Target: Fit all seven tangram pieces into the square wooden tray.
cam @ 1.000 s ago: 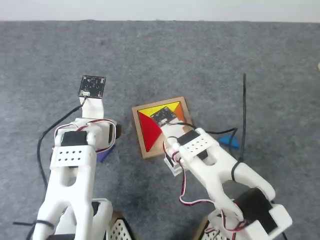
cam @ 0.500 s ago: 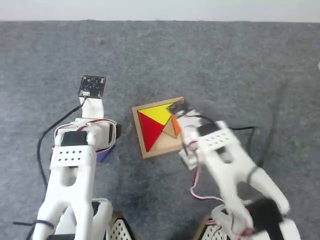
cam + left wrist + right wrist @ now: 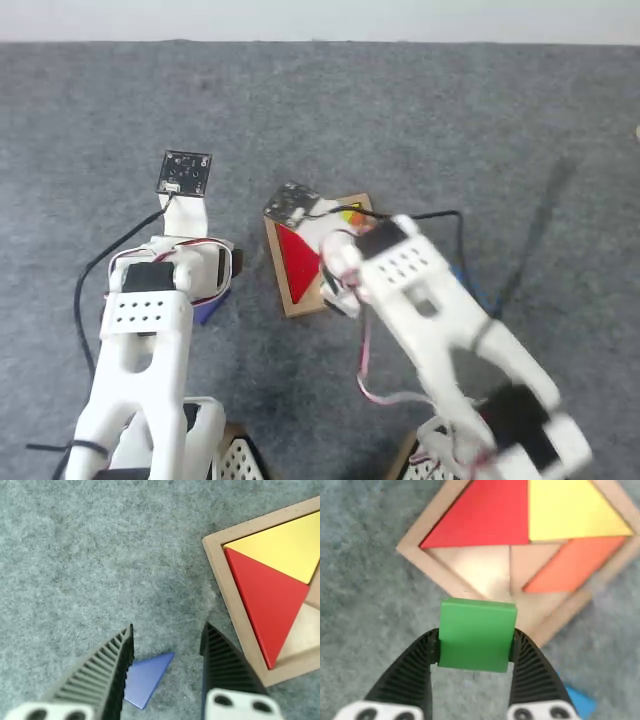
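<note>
We log the right gripper [image 3: 476, 641] clamped on the green square wooden piece [image 3: 477, 630], hanging over the edge of the square wooden tray [image 3: 410, 547], whose pale unfilled area [image 3: 480, 570] lies straight ahead of the fingertips.

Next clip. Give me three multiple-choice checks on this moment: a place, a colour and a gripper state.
1. Where is the blue triangle? A) inside the tray B) on the grey mat by the left gripper C) leaning on the tray rim
2. What colour is the piece in the right gripper? A) green B) orange C) yellow
3. The left gripper is: A) shut on the blue triangle B) open and empty C) shut on the tray rim
Answers: 1 B, it lies on the mat outside the wooden tray; 2 A, a green square sits clamped between its fingers; 3 B, its fingers stand apart, gripping nothing.
</note>
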Available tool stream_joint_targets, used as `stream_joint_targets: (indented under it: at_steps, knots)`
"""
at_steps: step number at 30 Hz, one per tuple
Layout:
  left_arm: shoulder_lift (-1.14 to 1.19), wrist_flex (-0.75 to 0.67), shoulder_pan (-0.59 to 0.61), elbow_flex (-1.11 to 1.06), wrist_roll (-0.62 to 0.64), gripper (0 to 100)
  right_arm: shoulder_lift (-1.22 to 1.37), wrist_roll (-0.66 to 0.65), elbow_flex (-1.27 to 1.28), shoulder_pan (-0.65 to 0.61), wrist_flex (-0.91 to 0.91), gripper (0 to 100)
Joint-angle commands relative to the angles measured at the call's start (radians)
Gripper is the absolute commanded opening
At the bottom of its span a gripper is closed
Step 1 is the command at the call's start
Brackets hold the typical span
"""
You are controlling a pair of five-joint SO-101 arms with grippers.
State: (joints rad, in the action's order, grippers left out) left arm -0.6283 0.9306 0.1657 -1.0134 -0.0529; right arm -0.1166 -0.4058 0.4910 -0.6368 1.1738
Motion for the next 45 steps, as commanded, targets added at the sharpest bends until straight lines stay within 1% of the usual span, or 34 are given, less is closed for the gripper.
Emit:
stream_joint_targets:
  at_steps: [1, 6, 14, 17, 21, 24, 27, 31, 36, 45]
  knots:
    - [-0.005, -0.023, 0.005, 0.002, 0.0, 22, 0.117, -0.032, -0.107, -0.028, -0.076, 0.7]
    - [-0.005, -0.023, 0.005, 0.002, 0.0, 22, 0.179, -0.037, -0.115, -0.105, -0.102, 0.7]
    - [-0.005, -0.023, 0.005, 0.002, 0.0, 22, 0.305, -0.043, -0.195, -0.074, -0.093, 1.2]
    - [-0.005, -0.023, 0.005, 0.002, 0.0, 22, 0.338, -0.043, -0.224, -0.073, -0.09, 6.5]
    - [-0.005, -0.023, 0.005, 0.002, 0.0, 22, 0.34, -0.038, -0.262, -0.07, -0.081, 17.7]
    - [-0.006, -0.021, 0.005, 0.002, 0.0, 22, 0.341, -0.038, -0.315, -0.07, -0.015, 23.6]
    - [-0.008, -0.02, 0.005, 0.002, 0.0, 22, 0.34, -0.037, -0.373, -0.058, 0.044, 26.6]
    - [-0.011, -0.018, 0.005, 0.002, 0.0, 22, 0.34, -0.035, -0.433, -0.019, 0.081, 26.9]
    - [-0.011, -0.017, 0.005, 0.002, 0.0, 22, 0.351, -0.034, -0.427, 0.002, 0.073, 26.9]
    - [-0.011, -0.017, 0.005, 0.002, 0.0, 22, 0.349, 0.025, -0.41, -0.073, 0.07, 26.7]
